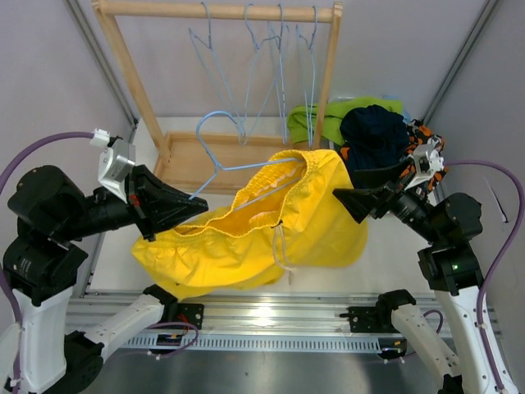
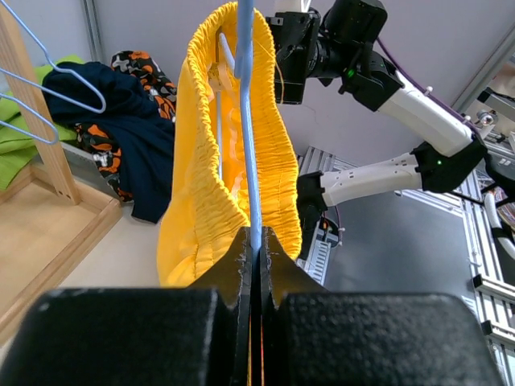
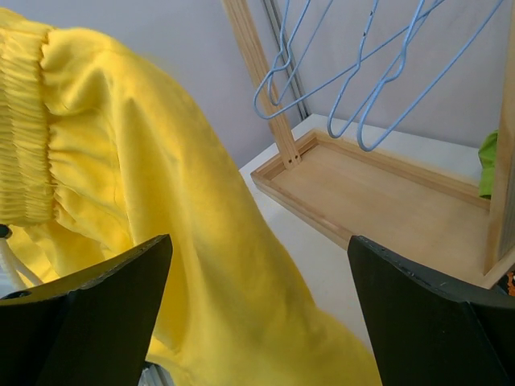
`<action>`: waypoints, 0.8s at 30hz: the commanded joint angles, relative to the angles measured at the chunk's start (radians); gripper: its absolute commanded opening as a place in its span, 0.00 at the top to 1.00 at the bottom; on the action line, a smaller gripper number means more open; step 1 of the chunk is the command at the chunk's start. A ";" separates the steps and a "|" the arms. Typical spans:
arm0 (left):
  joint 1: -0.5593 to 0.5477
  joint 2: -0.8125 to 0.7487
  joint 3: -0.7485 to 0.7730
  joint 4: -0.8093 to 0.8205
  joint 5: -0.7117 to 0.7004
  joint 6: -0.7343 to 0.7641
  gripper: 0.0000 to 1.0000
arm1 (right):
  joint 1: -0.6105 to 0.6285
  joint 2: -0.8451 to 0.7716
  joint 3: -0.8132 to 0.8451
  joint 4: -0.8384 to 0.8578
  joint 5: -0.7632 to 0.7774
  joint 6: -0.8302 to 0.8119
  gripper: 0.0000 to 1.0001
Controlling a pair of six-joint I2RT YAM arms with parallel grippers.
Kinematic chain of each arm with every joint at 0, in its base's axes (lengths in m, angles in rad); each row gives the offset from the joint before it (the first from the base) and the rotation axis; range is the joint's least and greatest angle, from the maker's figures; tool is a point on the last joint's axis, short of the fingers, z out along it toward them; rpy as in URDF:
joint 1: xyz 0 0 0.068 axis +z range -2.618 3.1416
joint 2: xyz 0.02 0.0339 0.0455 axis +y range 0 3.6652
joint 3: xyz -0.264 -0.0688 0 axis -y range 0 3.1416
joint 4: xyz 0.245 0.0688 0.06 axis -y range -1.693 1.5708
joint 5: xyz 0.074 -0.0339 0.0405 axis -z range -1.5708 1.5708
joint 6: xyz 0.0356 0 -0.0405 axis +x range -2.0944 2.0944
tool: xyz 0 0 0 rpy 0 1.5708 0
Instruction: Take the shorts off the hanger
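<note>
The yellow shorts [image 1: 262, 222] hang on a light blue wire hanger [image 1: 221, 139] above the table's middle, with the waistband stretched over the wire. My left gripper [image 1: 193, 199] is shut on the hanger wire [image 2: 245, 121], seen in the left wrist view at the jaws [image 2: 254, 237]. My right gripper [image 1: 338, 197] is open at the shorts' right side; yellow fabric [image 3: 161, 201] lies between its fingers [image 3: 88, 322] without being gripped. Navy [image 1: 373, 135], lime green [image 1: 328, 115] and orange-patterned [image 1: 426, 135] shorts lie piled at the back right. Light blue shorts just show behind the navy ones.
A wooden rack [image 1: 328, 74] stands at the back, with several empty blue hangers [image 1: 279, 66] on its top rail and a wooden base tray [image 3: 386, 193]. A metal rail [image 1: 271, 316] runs along the near edge.
</note>
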 commanded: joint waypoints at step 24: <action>-0.008 -0.059 -0.058 -0.068 -0.234 0.090 1.00 | -0.261 0.140 -0.020 0.101 0.189 0.004 1.00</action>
